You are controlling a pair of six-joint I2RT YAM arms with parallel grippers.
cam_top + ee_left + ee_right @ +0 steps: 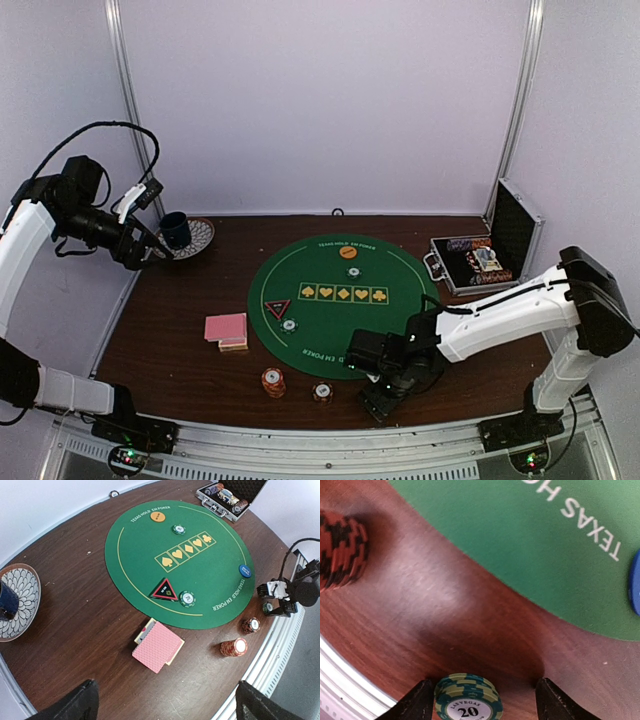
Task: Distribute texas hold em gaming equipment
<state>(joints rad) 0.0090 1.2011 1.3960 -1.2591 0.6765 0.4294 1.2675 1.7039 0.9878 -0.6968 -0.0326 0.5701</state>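
Note:
My right gripper (482,702) hangs low over the wood near the table's front edge, open. A short stack of green-and-cream poker chips (467,700) stands between its fingers, close against the left one with a gap to the right one. Two orange chip stacks (273,381) (322,392) stand to its left. The pink-backed card deck (226,330) lies left of the green mat (340,300). On the mat lie a red triangle (277,308), a green chip (289,325), a yellow disc (348,252) and a blue disc (244,570). My left gripper (167,710) is open, high at the far left.
The silver-and-black chip case (480,260) stands open at the back right with chips inside. A dark blue cup (176,230) sits on a patterned plate (205,238) at the back left, just beside my left gripper. The metal table rail (340,680) runs close to my right gripper.

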